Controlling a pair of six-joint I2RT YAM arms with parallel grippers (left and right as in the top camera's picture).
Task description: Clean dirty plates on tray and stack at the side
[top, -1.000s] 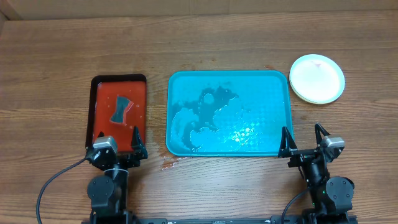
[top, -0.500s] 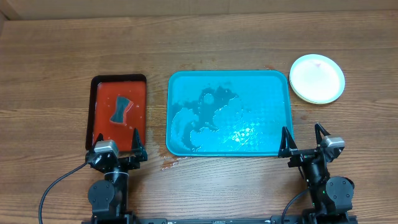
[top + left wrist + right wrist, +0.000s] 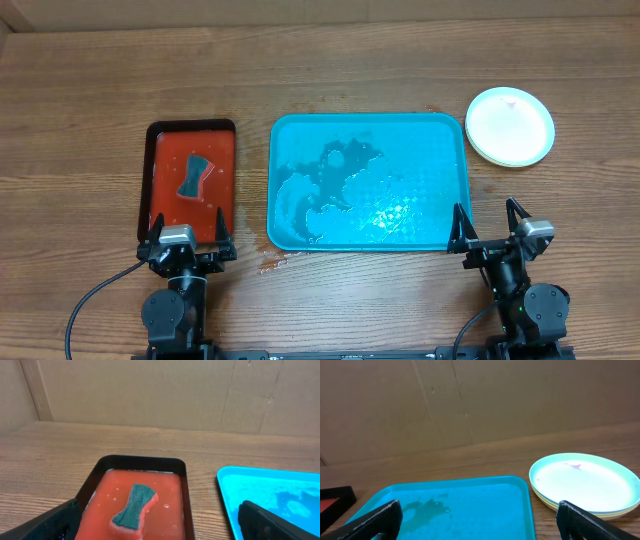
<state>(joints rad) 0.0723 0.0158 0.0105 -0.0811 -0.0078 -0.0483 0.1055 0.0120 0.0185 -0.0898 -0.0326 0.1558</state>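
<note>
The plates [image 3: 510, 126] sit stacked on the table right of the tray, light blue rimmed one on top with a small red smear; yellow-green rims show beneath it in the right wrist view [image 3: 585, 482]. The turquoise tray [image 3: 440, 130] lies at the centre, holding only water; it also shows in the right wrist view [image 3: 520, 505] and the left wrist view [image 3: 235, 485]. My left gripper [image 3: 186, 232] is open and empty at the near end of the red tray. My right gripper [image 3: 488, 225] is open and empty at the turquoise tray's near right corner.
A red tray with black rim [image 3: 155, 150] stands left of the turquoise tray, holding reddish water and a green-topped sponge [image 3: 193, 175], also in the left wrist view [image 3: 133, 506]. Small wet spots [image 3: 270, 262] lie on the table by the turquoise tray's near left corner.
My left gripper has turned slightly in place. The right arm, plates and trays have not moved.
</note>
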